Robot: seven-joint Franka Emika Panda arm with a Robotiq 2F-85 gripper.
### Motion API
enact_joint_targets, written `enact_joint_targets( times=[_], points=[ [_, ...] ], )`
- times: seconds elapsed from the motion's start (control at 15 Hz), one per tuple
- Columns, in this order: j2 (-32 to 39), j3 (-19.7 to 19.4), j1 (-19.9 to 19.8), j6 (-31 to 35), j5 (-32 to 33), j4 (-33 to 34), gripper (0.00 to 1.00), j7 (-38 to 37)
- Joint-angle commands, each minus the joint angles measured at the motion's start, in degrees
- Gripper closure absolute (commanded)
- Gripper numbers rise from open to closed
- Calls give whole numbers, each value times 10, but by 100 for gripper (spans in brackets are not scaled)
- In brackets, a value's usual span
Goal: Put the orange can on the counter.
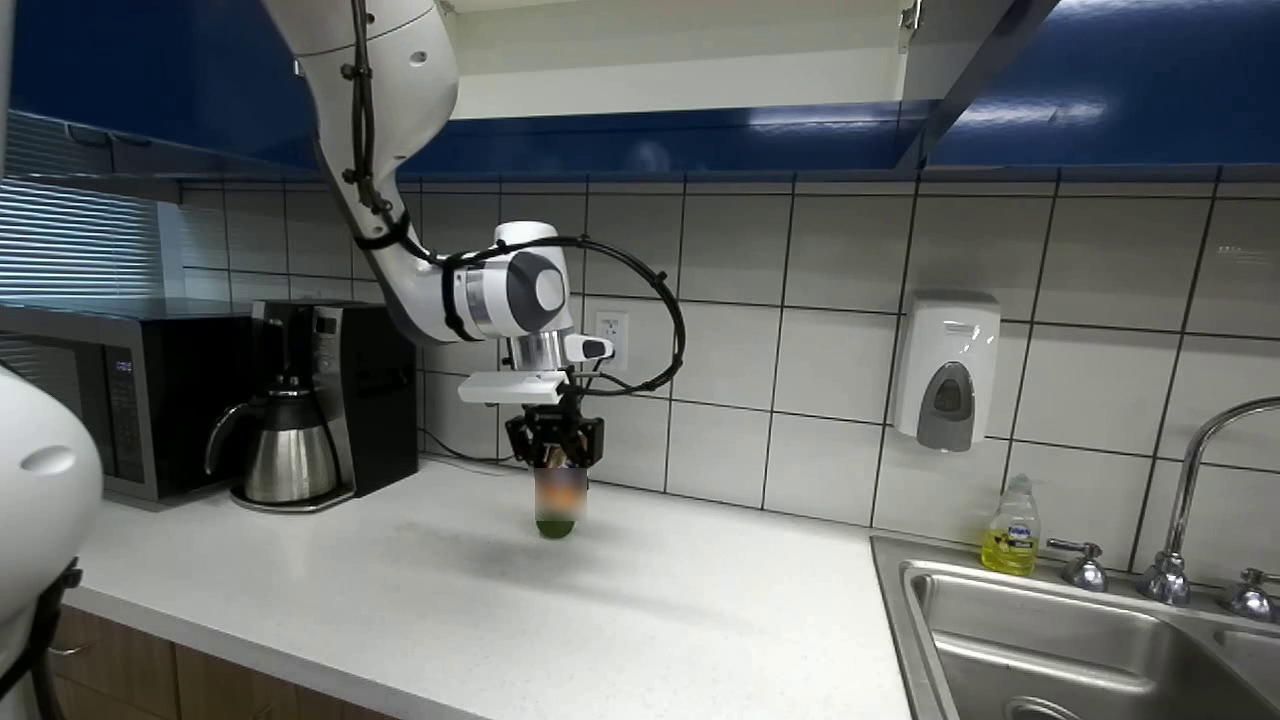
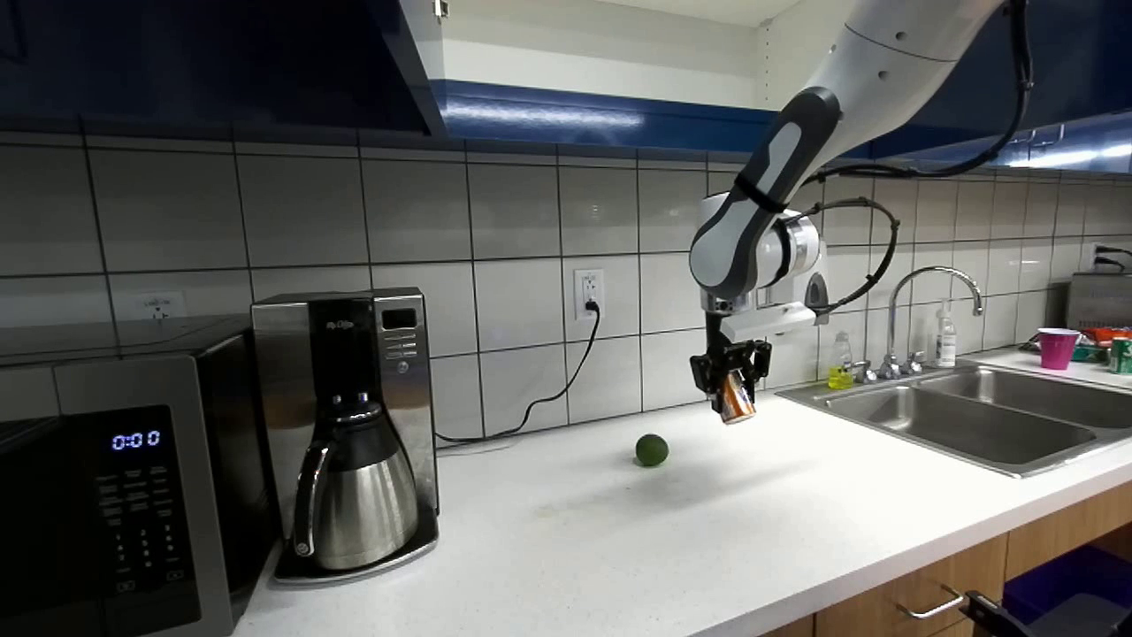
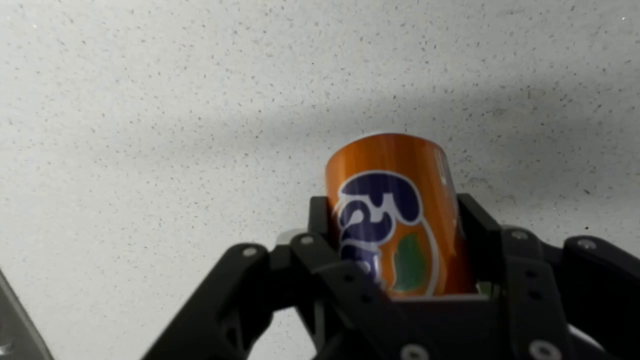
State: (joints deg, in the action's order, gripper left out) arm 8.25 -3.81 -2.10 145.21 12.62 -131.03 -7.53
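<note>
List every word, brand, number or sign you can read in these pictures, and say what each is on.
"0:00": display of the microwave.
"Mr. Coffee", probably, though blurred: coffee maker.
"Fanta", probably, partly hidden by the gripper: orange can.
Too small or blurred to read: buttons on the microwave and coffee maker; labels on the soap bottle, pump bottle, wall dispenser and green can; marks on the outlets.

Open counter (image 2: 575, 548) stretches from coffee maker (image 2: 405, 416) to sink (image 2: 937, 423) — green ball (image 2: 652, 450) in the way.
</note>
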Motion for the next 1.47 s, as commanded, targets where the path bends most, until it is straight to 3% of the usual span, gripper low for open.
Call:
enact_joint_targets(
  times=[0.0, 0.47, 0.87, 1.4],
  points=[
    [10, -3, 1, 43, -7, -7, 62, -4],
    [98, -13, 11, 127, -9, 13, 62, -17],
    [153, -46, 51, 217, -3, 29, 62, -47],
    [202, -94, 106, 281, -26, 50, 62, -64]
  ],
)
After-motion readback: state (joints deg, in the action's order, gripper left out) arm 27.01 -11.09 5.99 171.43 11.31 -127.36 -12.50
